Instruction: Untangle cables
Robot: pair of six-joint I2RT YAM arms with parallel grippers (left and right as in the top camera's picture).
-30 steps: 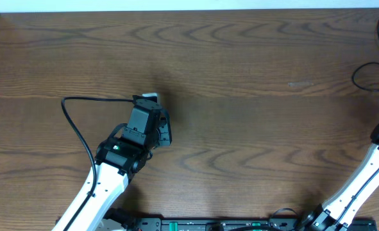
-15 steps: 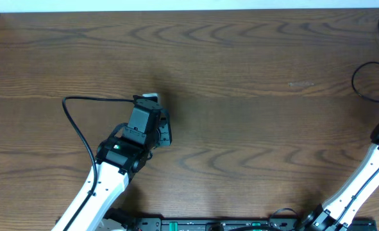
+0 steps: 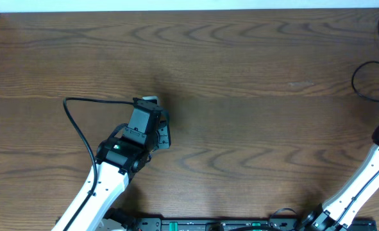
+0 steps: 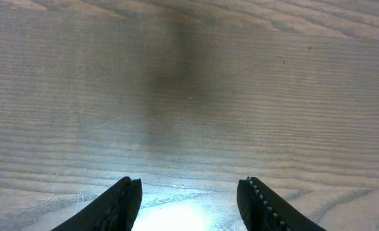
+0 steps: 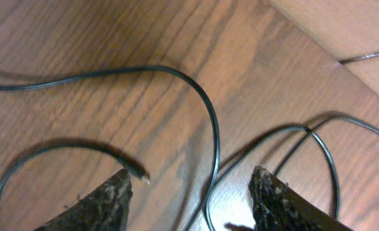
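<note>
A thin black cable [image 5: 210,122] lies in loose loops on the wooden table [image 5: 67,38]. Its small plug end [image 5: 140,175] rests just off my right gripper's left fingertip. My right gripper [image 5: 192,192] is open above it, with one strand running between the fingers and untouched. From overhead, the same cable's loop [image 3: 367,80] shows at the far right edge. My left gripper [image 4: 189,196] hovers open over bare lit wood at centre left [image 3: 152,122], nothing between its fingers.
A thicker black wire [image 3: 74,125] attached to the left arm curves out to the left. A raised wooden board [image 5: 333,25] borders the table by the right gripper. The right arm [image 3: 369,170] enters from the bottom right.
The black cable's loop at the right edge has dropped and spread wider. The right arm has shifted slightly. The left arm has barely moved.
</note>
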